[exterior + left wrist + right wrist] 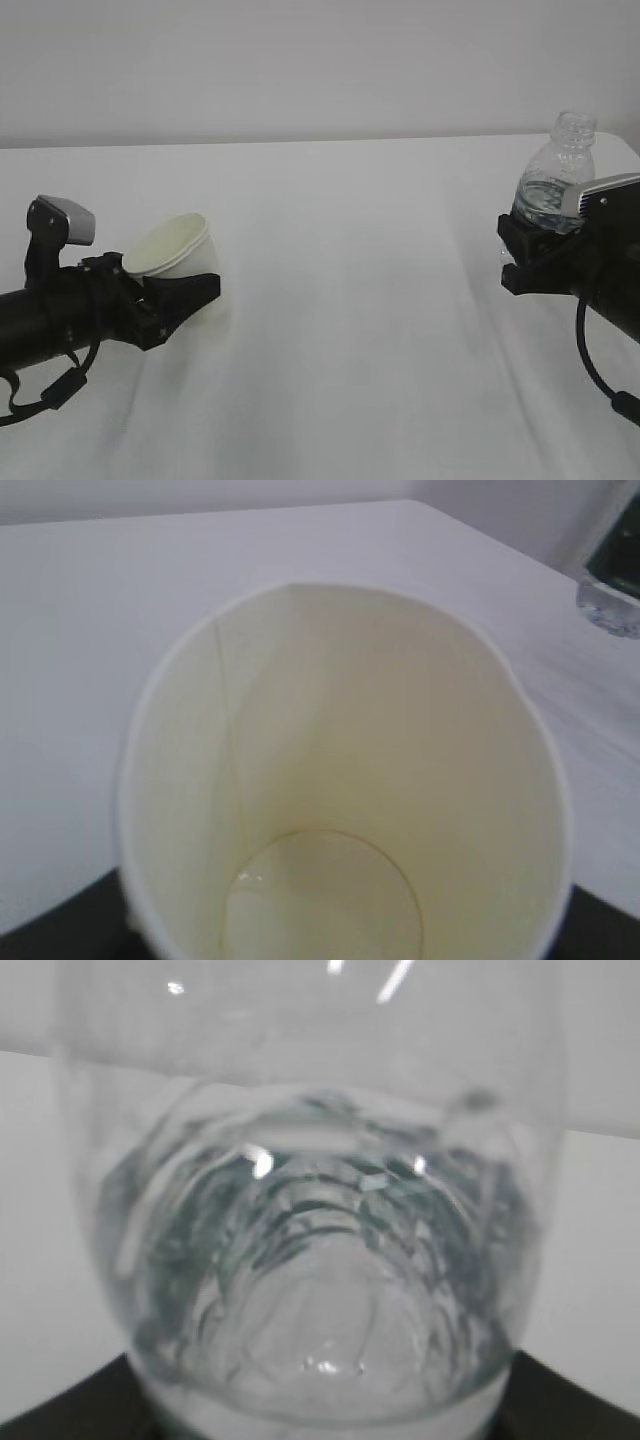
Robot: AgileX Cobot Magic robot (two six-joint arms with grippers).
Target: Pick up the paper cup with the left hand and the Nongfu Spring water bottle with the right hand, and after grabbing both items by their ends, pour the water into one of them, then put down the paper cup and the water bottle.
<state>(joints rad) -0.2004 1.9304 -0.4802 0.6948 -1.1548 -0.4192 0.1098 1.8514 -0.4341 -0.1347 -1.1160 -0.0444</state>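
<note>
My left gripper (188, 284) is open around the paper cup (176, 246), low at the left. The cup is tilted, with the mouth up and leaning left. In the left wrist view the cup (340, 730) fills the frame, showing its cream inside and small glints at the bottom. At the right, my right gripper (528, 256) is shut on the lower body of the Nongfu Spring water bottle (560, 165). The bottle stands nearly upright and capless, with water (545, 205) pooled near the grip. The bottle (310, 1260) fills the right wrist view. Its base (608, 600) also shows in the left wrist view.
A white cloth-covered table (380, 350) spans the scene, with open surface between the two arms. A plain pale wall rises behind its far edge. The table's far right corner lies just behind the bottle.
</note>
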